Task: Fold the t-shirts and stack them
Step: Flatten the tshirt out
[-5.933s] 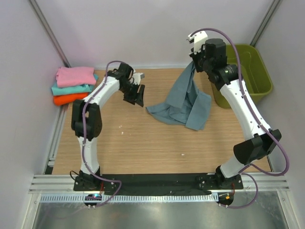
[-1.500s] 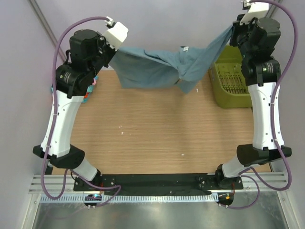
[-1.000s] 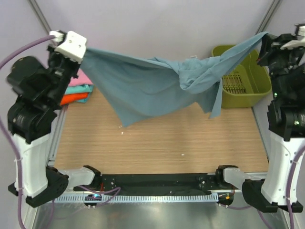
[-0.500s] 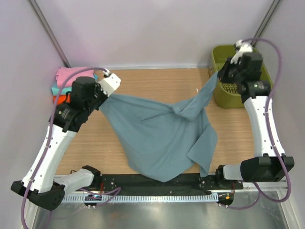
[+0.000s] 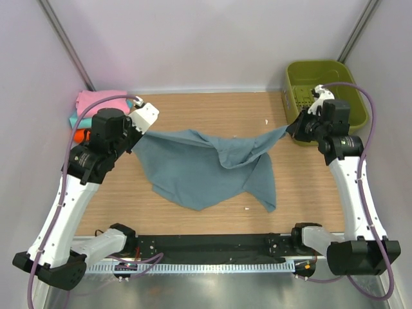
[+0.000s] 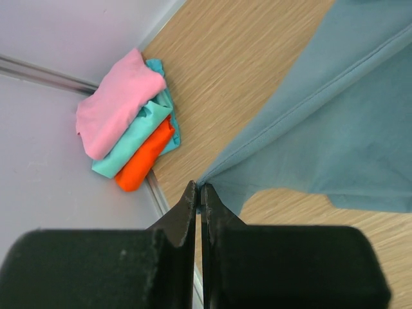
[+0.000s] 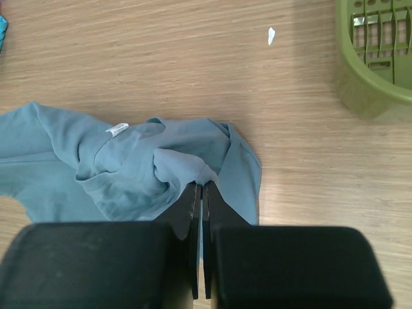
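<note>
A slate blue-grey t-shirt (image 5: 199,167) is stretched between my two grippers, its lower part draped crumpled on the wooden table. My left gripper (image 5: 137,134) is shut on its left corner, and the wrist view shows that gripper (image 6: 199,187) pinching the cloth (image 6: 335,122). My right gripper (image 5: 291,129) is shut on the right corner; in its own view the right gripper (image 7: 200,185) grips a bunched fold (image 7: 174,167) near the small white neck label (image 7: 116,129). Folded pink, teal and orange t-shirts (image 5: 96,112) are stacked at the far left corner, the same stack (image 6: 129,119) appearing beyond my left jaws.
An olive-green plastic basket (image 5: 335,80) stands at the far right corner, just behind my right gripper; its rim (image 7: 360,96) shows in the right wrist view. A small white scrap (image 7: 271,35) lies on the wood near it. Purple-grey walls close in the back and sides.
Both arms have come down from a high spread, lowering the blue-grey t-shirt towards the table. In the last half second the cloth moved farther from the near edge and lies flatter.
</note>
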`<state>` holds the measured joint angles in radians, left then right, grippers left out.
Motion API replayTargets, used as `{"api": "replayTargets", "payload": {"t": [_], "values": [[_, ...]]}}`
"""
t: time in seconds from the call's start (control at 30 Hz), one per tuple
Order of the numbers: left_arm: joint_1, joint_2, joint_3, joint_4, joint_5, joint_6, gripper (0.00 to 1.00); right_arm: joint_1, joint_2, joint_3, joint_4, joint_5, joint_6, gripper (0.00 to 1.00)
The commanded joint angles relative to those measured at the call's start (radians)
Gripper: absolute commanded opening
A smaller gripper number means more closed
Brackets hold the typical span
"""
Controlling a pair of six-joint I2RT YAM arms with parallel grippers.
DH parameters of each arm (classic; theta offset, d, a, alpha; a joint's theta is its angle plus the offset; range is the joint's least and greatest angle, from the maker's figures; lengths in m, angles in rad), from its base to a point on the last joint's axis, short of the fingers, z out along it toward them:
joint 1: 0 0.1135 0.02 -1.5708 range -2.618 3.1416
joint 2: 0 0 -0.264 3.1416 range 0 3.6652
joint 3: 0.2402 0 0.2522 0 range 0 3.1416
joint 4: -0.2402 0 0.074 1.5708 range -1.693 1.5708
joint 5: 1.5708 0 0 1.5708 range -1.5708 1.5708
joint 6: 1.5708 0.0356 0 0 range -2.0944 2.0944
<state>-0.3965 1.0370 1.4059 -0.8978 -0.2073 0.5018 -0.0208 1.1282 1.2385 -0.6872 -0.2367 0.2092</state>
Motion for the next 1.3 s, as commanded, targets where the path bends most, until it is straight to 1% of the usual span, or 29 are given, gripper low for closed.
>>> {"api": "replayTargets", "payload": {"t": [0.0, 0.1, 0.17, 0.2, 0.27, 0.3, 0.33, 0.37, 0.4, 0.43, 0.5, 0.6, 0.63, 0.67, 0.7, 0.73, 0.8, 0.83, 0.87, 0.9, 0.93, 0.97, 1.0, 1.03, 1.1, 1.13, 1.17, 1.23, 1.27], "values": [[0.005, -0.026, -0.001, 0.023, 0.040, -0.043, 0.00, -0.004, -0.039, -0.069, 0.044, -0.012, 0.022, 0.01], [0.010, -0.022, 0.013, 0.010, 0.040, -0.042, 0.00, -0.004, -0.062, -0.125, 0.057, -0.004, 0.016, 0.01], [0.012, -0.017, 0.013, 0.011, 0.048, -0.036, 0.00, -0.004, -0.065, -0.140, 0.055, 0.025, -0.023, 0.02], [0.010, -0.014, 0.011, 0.011, 0.052, -0.042, 0.00, -0.004, -0.074, -0.139, 0.058, 0.063, -0.034, 0.08], [0.012, -0.006, 0.013, 0.014, 0.063, -0.055, 0.00, -0.004, -0.076, -0.108, 0.073, 0.192, -0.103, 0.20], [0.012, -0.003, 0.013, 0.014, 0.066, -0.060, 0.00, -0.004, -0.079, -0.088, 0.080, 0.232, -0.122, 0.36], [0.013, -0.003, 0.013, 0.014, 0.066, -0.063, 0.00, -0.004, -0.084, -0.035, 0.083, 0.275, -0.175, 0.45], [0.015, -0.005, 0.010, 0.016, 0.066, -0.063, 0.00, 0.001, -0.084, -0.004, 0.062, 0.242, -0.197, 0.51], [0.015, -0.005, 0.008, 0.017, 0.065, -0.060, 0.00, 0.011, -0.077, 0.028, 0.043, 0.179, -0.205, 0.54], [0.016, -0.003, 0.008, 0.011, 0.065, -0.055, 0.00, 0.051, -0.055, 0.083, 0.023, 0.084, -0.205, 0.55], [0.015, -0.005, 0.001, 0.011, 0.074, -0.057, 0.00, 0.097, -0.030, 0.116, -0.014, 0.056, -0.205, 0.54], [0.016, -0.002, -0.001, 0.013, 0.092, -0.069, 0.00, 0.113, -0.010, 0.082, 0.026, -0.030, -0.156, 0.54], [0.015, -0.002, 0.001, 0.011, 0.097, -0.075, 0.00, 0.110, 0.014, 0.047, 0.031, -0.051, -0.136, 0.54], [0.016, 0.000, -0.001, 0.010, 0.109, -0.077, 0.00, 0.110, 0.027, 0.026, 0.046, -0.120, -0.122, 0.54], [0.016, 0.000, -0.001, 0.007, 0.114, -0.077, 0.00, 0.111, 0.042, -0.012, 0.049, -0.157, -0.113, 0.53], [0.015, -0.002, -0.001, 0.005, 0.115, -0.077, 0.00, 0.114, 0.062, -0.028, 0.051, -0.182, -0.110, 0.53], [0.015, 0.000, -0.004, 0.002, 0.121, -0.075, 0.00, 0.124, 0.123, -0.048, 0.045, -0.184, -0.126, 0.53], [0.016, 0.000, -0.005, -0.003, 0.123, -0.077, 0.00, 0.134, 0.145, -0.050, 0.035, -0.179, -0.155, 0.52], [0.016, 0.000, -0.010, -0.007, 0.124, -0.077, 0.00, 0.175, 0.192, -0.042, 0.006, -0.168, -0.198, 0.52], [0.016, -0.005, -0.012, -0.012, 0.126, -0.078, 0.00, 0.202, 0.212, -0.015, -0.009, -0.126, -0.277, 0.52], [0.016, -0.005, -0.016, -0.015, 0.129, -0.080, 0.00, 0.223, 0.231, 0.007, -0.026, -0.113, -0.321, 0.52], [0.015, -0.006, -0.018, -0.016, 0.131, -0.080, 0.00, 0.267, 0.261, 0.034, -0.075, -0.115, -0.358, 0.51], [0.015, -0.009, -0.022, -0.018, 0.129, -0.078, 0.00, 0.287, 0.306, 0.095, -0.101, -0.110, -0.396, 0.50], [0.016, -0.012, -0.027, -0.015, 0.128, -0.078, 0.00, 0.310, 0.327, 0.123, -0.130, -0.092, -0.465, 0.49], [0.016, -0.018, -0.047, -0.007, 0.117, -0.080, 0.00, 0.359, 0.370, 0.197, -0.169, -0.117, -0.561, 0.47], [0.016, -0.018, -0.051, -0.004, 0.114, -0.078, 0.00, 0.372, 0.384, 0.217, -0.190, -0.122, -0.635, 0.46], [0.015, -0.018, -0.057, -0.004, 0.114, -0.081, 0.00, 0.380, 0.395, 0.236, -0.237, -0.130, -0.681, 0.45], [0.016, -0.020, -0.059, -0.007, 0.111, -0.086, 0.00, 0.400, 0.395, 0.237, -0.277, -0.135, -0.767, 0.46], [0.016, -0.022, -0.059, -0.007, 0.108, -0.088, 0.00, 0.406, 0.377, 0.213, -0.267, -0.121, -0.875, 0.48]]}}
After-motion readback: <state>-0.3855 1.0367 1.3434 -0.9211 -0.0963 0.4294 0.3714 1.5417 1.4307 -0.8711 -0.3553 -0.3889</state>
